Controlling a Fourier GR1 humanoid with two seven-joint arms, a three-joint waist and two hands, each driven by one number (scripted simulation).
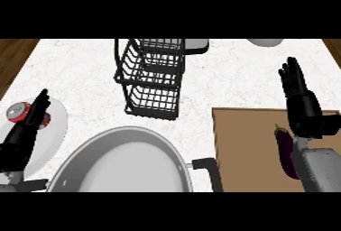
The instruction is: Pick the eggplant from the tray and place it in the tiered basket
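The eggplant [287,152] is long, slim and dark purple with a small green stem at its upper end. It lies lengthwise on the brown tray [243,144] at the lower right of the frame, partly hidden by the right forearm. The right hand [296,88] is above it, fingers straight, holding nothing. The left hand [32,115], fingers also straight and empty, rests at the left edge over a white plate [57,128] bearing a can [17,111]. The black basket [152,76] stands at upper centre. A grey pan [126,162] fills the lower middle.
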